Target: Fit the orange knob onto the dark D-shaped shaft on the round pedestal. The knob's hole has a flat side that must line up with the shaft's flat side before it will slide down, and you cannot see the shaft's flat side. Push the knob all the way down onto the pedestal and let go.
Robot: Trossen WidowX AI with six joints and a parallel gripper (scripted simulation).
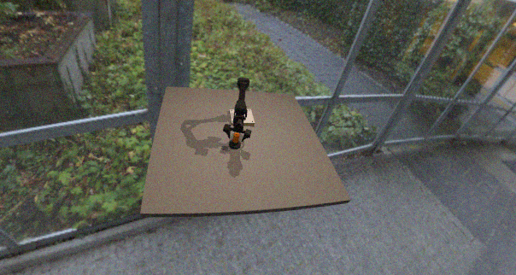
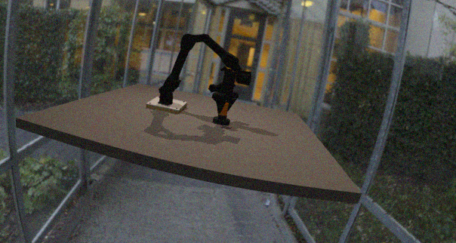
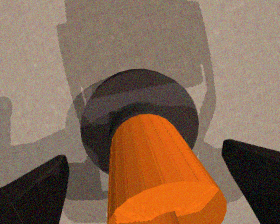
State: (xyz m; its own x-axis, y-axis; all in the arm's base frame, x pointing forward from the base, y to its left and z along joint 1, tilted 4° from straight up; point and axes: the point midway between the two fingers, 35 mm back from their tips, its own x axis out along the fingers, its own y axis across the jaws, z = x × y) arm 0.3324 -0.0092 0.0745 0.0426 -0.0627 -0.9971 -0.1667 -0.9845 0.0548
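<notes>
Gripper [image 1: 236, 137] [image 2: 223, 106] [image 3: 148, 157]: fingers wide, holding nothing. Orange knob [image 1: 236, 137] [image 2: 225, 109] [image 3: 151, 155] between them; if flats are misaligned, it may be unseated and topple.

Matte-black segmented robot arm [image 1: 241, 105] [image 2: 180, 63] is showing chunky rounded joints, mid-frame. Black two-finger gripper [image 1: 237, 137] [image 2: 223, 112] [image 3: 148, 157] is showing tapering, blunt-tipped fingers, lower left and lower right in the wrist view. Cables: can't tell.

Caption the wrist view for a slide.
Open gripper astride the orange knob, over the dark round pedestal.
</notes>
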